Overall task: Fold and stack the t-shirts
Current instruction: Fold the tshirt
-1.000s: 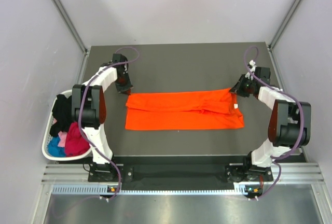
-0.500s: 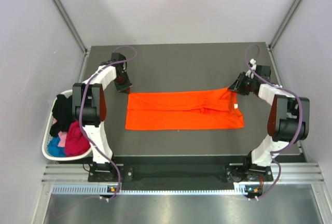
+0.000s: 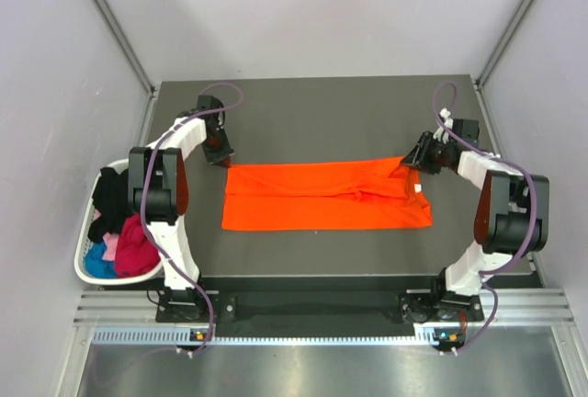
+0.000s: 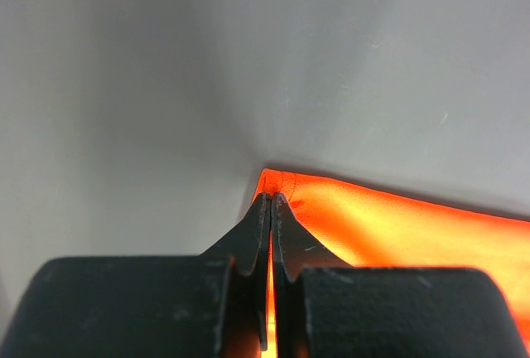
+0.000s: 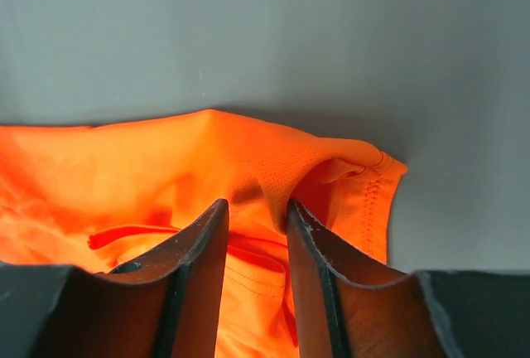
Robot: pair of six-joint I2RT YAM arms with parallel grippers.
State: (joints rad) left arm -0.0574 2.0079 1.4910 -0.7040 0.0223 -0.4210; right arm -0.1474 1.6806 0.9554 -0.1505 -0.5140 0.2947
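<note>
An orange t-shirt (image 3: 322,199), folded into a long band, lies flat across the middle of the table. My left gripper (image 3: 223,158) sits at its far left corner. In the left wrist view the left gripper (image 4: 272,198) is shut, with orange cloth (image 4: 397,225) showing between and just beyond the fingers. My right gripper (image 3: 412,160) is at the shirt's far right corner. In the right wrist view the right gripper (image 5: 255,206) stands open, a raised fold of the orange cloth (image 5: 166,167) lying loose between the fingers. More t-shirts, black (image 3: 110,197), magenta (image 3: 136,248) and blue (image 3: 99,259), lie heaped at the left.
A white basket (image 3: 84,273) holding the heaped shirts hangs off the table's left edge beside the left arm. Dark table surface (image 3: 322,121) stretches behind the orange shirt. Grey walls close in on both sides and at the back.
The right gripper has gone from shut to open, letting go of the shirt's far right corner. The left gripper has stayed shut at the far left corner, shifting slightly back.
</note>
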